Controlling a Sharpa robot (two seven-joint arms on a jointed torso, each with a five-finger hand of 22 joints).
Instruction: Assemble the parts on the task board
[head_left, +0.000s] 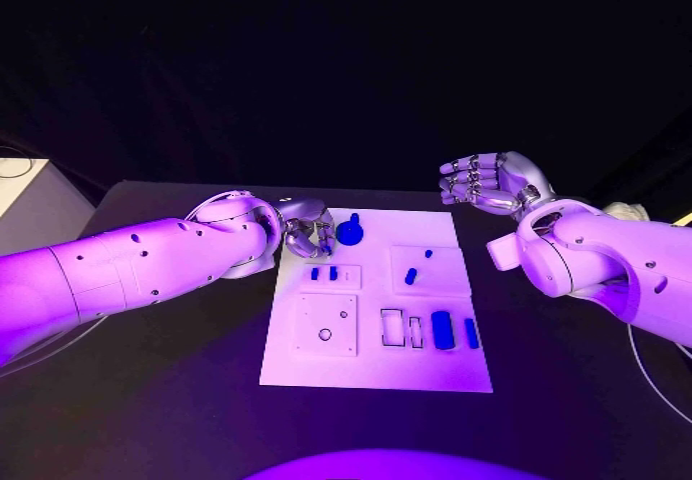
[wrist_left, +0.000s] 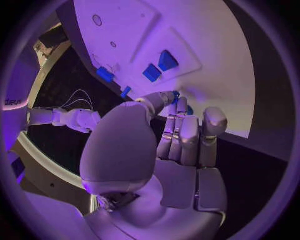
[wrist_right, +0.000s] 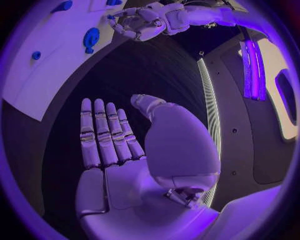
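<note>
Black counter (head_left: 173, 400) carries white rectangular task board (head_left: 378, 370) at centre, small blue parts (head_left: 443, 329) on it. Left robot hand (head_left: 306, 235) sits at board's far-left corner, fingers curled beside round blue part (head_left: 349, 233); can't tell if gripping. Right robot hand (head_left: 495, 182) off board's far-right corner, fingers spread, holding nothing.

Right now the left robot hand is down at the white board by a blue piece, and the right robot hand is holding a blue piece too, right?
Not quite. The left robot hand is at the white board beside a blue piece, but the right robot hand holds nothing: the right wrist view shows its fingers straight and apart over the dark table.
</note>
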